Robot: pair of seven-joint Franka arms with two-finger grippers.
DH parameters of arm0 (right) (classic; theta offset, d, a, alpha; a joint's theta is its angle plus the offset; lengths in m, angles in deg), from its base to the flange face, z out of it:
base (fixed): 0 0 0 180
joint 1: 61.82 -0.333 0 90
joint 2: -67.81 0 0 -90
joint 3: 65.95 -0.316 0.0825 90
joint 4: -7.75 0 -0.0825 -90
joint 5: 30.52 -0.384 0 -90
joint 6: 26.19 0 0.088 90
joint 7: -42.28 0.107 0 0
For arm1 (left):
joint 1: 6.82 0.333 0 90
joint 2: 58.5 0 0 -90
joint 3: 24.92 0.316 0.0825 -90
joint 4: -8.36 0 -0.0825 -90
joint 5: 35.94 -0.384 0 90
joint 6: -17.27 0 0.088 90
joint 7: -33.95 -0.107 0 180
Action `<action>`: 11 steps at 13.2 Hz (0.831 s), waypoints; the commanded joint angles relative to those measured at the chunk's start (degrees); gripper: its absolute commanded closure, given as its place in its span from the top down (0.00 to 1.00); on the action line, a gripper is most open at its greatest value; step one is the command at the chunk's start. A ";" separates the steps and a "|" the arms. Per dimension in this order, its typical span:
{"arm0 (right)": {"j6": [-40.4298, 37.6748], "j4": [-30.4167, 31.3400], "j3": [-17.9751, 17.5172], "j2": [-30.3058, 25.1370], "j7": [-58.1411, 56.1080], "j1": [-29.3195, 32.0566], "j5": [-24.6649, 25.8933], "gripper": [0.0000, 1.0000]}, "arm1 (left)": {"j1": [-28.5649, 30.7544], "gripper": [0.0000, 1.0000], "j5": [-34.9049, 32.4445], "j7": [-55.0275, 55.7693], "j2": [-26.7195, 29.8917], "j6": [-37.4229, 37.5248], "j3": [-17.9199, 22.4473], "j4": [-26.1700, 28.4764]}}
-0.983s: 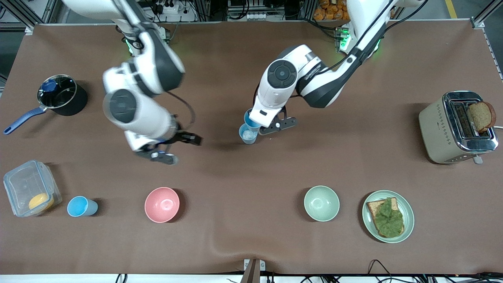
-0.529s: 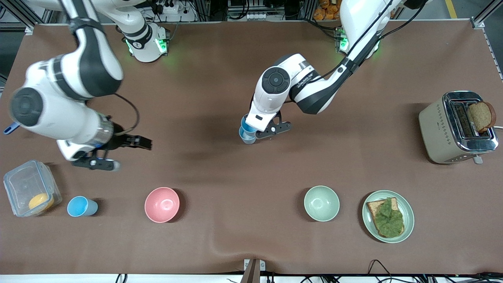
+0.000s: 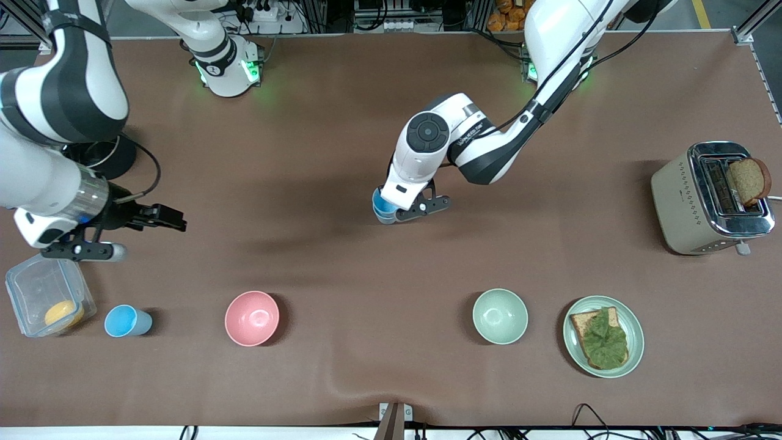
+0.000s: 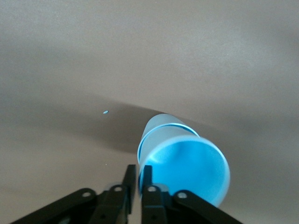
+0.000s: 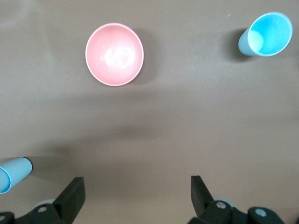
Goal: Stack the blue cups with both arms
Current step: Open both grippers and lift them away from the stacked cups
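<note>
My left gripper [image 3: 391, 209] is shut on the rim of a blue cup [image 3: 380, 201], one finger inside and one outside. This cup sits nested in a second blue cup [image 3: 386, 219] standing at the table's middle. In the left wrist view the held cup [image 4: 187, 170] fills the space beside my gripper [image 4: 140, 179], and the outer cup [image 4: 156, 126] shows beneath it. A third blue cup [image 3: 126, 321] stands beside the plastic container, nearer the front camera; it also shows in the right wrist view [image 5: 265, 35]. My right gripper [image 3: 149, 237] is open and empty [image 5: 138, 186], over bare table toward the right arm's end.
A pink bowl [image 3: 252, 318], a green bowl [image 3: 500, 316] and a plate with topped toast [image 3: 635, 333] lie in a row near the front camera. A clear container [image 3: 46, 293] holds something yellow. A toaster [image 3: 702, 201] stands at the left arm's end. A dark pot [image 3: 119, 156] is partly hidden.
My right arm has swung from the table's middle toward its own end, gripper open. My left gripper has lowered its cup down into the standing cup.
</note>
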 commanded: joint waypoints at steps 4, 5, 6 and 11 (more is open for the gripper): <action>-13.11 -7.58 -1.12 -1.51 -0.77 3.23 0.57 1.00 | 4.82 1.00 -1.92 1.56 9.25 1.86 0.09 -1.29; -13.65 -7.15 -1.12 -3.52 -0.77 3.42 0.49 1.00 | 7.28 1.00 -2.00 0.95 12.76 4.05 0.00 -1.29; -13.57 -5.40 -1.03 -5.63 -1.90 3.33 0.57 1.00 | 10.00 1.00 -2.00 -1.23 15.76 5.81 0.00 -1.29; -12.17 2.68 -1.03 -13.45 -2.44 3.59 0.48 1.00 | 22.05 1.00 -1.57 -28.00 23.77 14.60 -0.09 -1.46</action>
